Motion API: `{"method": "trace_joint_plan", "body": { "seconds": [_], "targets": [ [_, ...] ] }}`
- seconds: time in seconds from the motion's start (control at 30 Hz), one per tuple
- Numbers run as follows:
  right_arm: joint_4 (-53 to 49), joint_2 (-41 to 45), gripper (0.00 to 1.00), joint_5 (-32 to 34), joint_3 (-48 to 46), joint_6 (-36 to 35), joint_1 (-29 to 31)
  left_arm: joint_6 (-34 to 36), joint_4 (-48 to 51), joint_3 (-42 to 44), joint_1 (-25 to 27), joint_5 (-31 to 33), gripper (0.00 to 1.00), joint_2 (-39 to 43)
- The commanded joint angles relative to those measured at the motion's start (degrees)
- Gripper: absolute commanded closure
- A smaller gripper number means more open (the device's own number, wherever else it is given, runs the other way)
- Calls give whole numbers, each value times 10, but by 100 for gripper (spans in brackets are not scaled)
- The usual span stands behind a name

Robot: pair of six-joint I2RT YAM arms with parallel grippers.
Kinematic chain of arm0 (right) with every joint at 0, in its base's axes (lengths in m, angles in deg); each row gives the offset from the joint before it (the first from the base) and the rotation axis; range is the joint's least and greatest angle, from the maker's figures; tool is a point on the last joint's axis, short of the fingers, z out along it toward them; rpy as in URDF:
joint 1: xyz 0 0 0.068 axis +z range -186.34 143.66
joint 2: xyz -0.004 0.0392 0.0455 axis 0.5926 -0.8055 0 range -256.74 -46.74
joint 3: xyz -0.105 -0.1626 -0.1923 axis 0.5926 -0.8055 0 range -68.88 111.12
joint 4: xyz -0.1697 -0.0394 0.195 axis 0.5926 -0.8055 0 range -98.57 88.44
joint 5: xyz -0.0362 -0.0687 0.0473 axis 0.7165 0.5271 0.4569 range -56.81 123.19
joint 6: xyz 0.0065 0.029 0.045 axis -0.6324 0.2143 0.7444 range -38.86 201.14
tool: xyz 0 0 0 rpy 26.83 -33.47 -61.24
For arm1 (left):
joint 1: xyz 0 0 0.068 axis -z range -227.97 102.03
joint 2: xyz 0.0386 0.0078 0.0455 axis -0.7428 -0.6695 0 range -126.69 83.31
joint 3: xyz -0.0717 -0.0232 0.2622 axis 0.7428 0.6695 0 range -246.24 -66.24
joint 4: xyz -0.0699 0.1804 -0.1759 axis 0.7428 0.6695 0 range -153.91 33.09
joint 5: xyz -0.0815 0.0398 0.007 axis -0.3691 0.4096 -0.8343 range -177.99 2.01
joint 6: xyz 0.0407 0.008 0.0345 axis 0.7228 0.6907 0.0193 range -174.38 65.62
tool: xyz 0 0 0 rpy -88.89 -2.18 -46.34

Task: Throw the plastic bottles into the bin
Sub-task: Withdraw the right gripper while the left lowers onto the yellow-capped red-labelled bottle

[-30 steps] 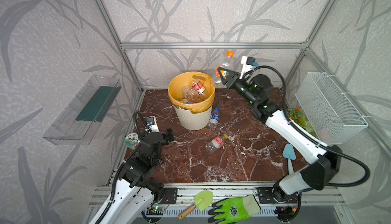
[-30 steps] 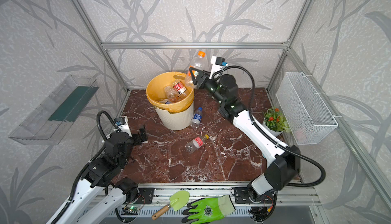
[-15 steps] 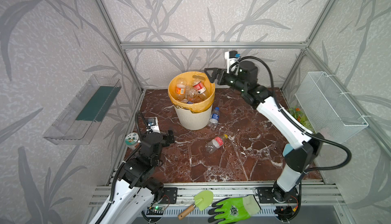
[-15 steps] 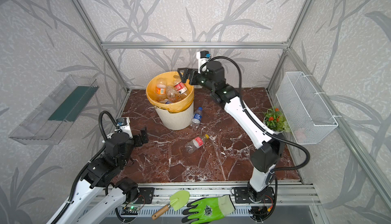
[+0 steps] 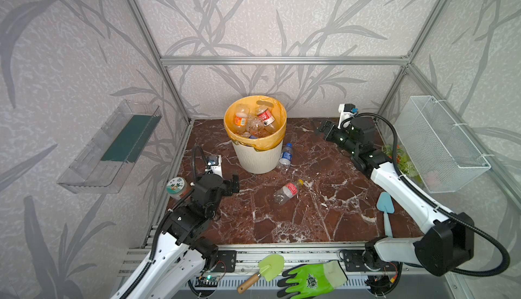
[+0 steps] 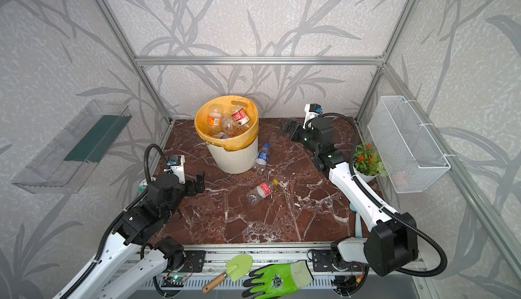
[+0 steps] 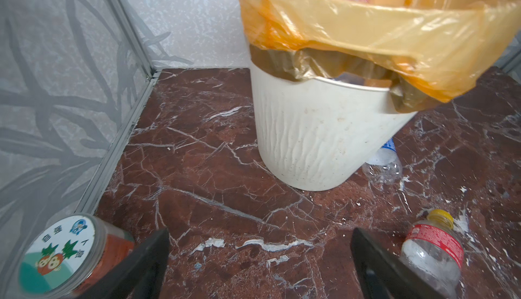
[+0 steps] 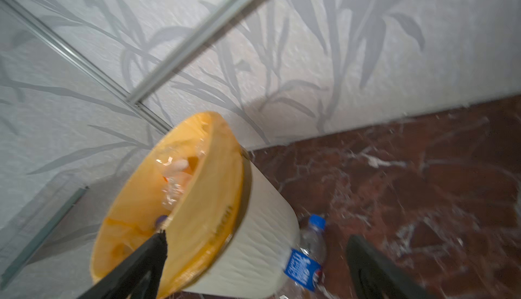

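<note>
Lying on floor point(image 5: 338, 213): blue-label bottle point(image 5: 285, 155) just beside the bin point(image 5: 258, 158), red-label bottle point(image 5: 287, 191) near the middle.
Bin: upright at the back, several bottles point(image 5: 265, 118) inside.
Left gripper point(image 5: 235, 183): spread wide, empty, near the jar point(image 5: 177, 188).
Right gripper point(image 5: 324, 128): spread wide, empty, right of bin.

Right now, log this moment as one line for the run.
left gripper: open, empty | right gripper: open, empty | bin: bottles inside | outside: blue-label bottle beside bin, red-label bottle lying apart
</note>
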Motion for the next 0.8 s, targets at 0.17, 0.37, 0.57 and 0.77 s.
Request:
{"method": "trace_joint_plan", "body": {
  "seconds": [0.17,0.37,0.57,0.77],
  "targets": [
    [63,81,1,15,-208,69,-32,17,-28,-10,134,67,1,-82],
    [98,122,1,31,-330,121,-43,11,-81,-17,179,34,1,-185],
    [90,150,1,43,-368,133,-51,42,-83,-83,201,-27,1,-315],
    [97,162,1,40,-384,145,-67,66,-47,-161,210,-90,1,-445]
  ]
}}
